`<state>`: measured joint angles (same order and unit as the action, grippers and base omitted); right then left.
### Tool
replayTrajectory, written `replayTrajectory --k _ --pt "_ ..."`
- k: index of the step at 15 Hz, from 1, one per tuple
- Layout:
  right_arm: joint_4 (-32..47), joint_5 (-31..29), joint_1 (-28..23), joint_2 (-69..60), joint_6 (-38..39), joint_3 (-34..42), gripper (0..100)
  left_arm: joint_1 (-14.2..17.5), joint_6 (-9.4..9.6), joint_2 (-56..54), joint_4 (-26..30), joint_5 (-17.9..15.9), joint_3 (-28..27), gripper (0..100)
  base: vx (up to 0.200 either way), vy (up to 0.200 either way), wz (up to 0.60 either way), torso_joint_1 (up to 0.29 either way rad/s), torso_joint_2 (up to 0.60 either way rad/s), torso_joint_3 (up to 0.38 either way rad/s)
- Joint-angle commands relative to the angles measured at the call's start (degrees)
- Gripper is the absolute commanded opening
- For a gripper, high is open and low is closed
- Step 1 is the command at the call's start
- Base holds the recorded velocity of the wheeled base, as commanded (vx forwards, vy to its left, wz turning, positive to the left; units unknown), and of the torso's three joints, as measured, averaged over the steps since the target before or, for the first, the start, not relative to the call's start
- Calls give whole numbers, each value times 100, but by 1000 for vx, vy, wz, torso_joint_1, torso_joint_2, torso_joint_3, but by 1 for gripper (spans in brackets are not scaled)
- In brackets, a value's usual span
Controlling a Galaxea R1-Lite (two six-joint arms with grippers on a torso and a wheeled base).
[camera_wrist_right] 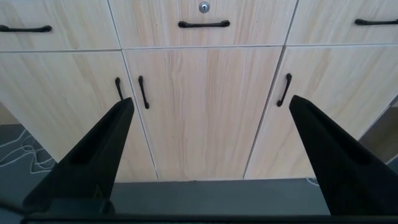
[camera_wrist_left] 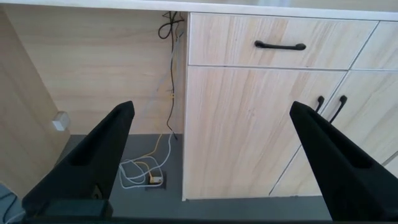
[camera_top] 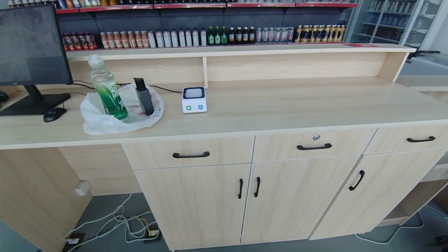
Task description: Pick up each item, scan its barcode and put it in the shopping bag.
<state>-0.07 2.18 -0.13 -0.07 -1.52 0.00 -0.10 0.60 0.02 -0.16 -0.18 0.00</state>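
Left gripper [camera_wrist_left: 211, 107]: released, fingers spread wide; held low, facing the cabinet front at its left end, below the countertop's front edge.
Right gripper [camera_wrist_right: 211, 101]: released, fingers spread wide; held low, facing the cabinet doors [camera_wrist_right: 205, 112] under the drawer with the lock [camera_wrist_right: 203, 7].
Floor cables [camera_top: 119, 224]: loose white loops on the floor beside the cabinet's left end.
Countertop [camera_top: 280, 105]: light wood, with drawers and doors beneath.
Shopping bag [camera_top: 94, 120]: white plastic, lying open and crumpled near the countertop's front edge, toward its left end.
Green bottle [camera_top: 108, 91]: clear with a green label, upright in the bag, on its left side.
Dark bottle [camera_top: 144, 98]: slim, upright in the bag, just right of the green bottle, apart from it.
Scanner [camera_top: 194, 99]: small white box, just right of the bag, mid-depth on the countertop.
Mouse [camera_top: 54, 114]: black, left of the bag.
Monitor [camera_top: 31, 45]: dark screen on a black stand, at the countertop's far left corner.
Wall shelves [camera_top: 217, 35]: rows of bottles behind the counter.
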Motion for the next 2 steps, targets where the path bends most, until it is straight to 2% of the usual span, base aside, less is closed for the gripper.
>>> replayTrajectory --k 1,2 --pt "-1 2 -4 7 12 0 100 1 2 -2 -2 1 0 100 0 0 0 0 0 0" --pt "-1 2 -4 7 29 0 100 1 2 -2 -2 1 0 100 0 0 0 0 0 0"
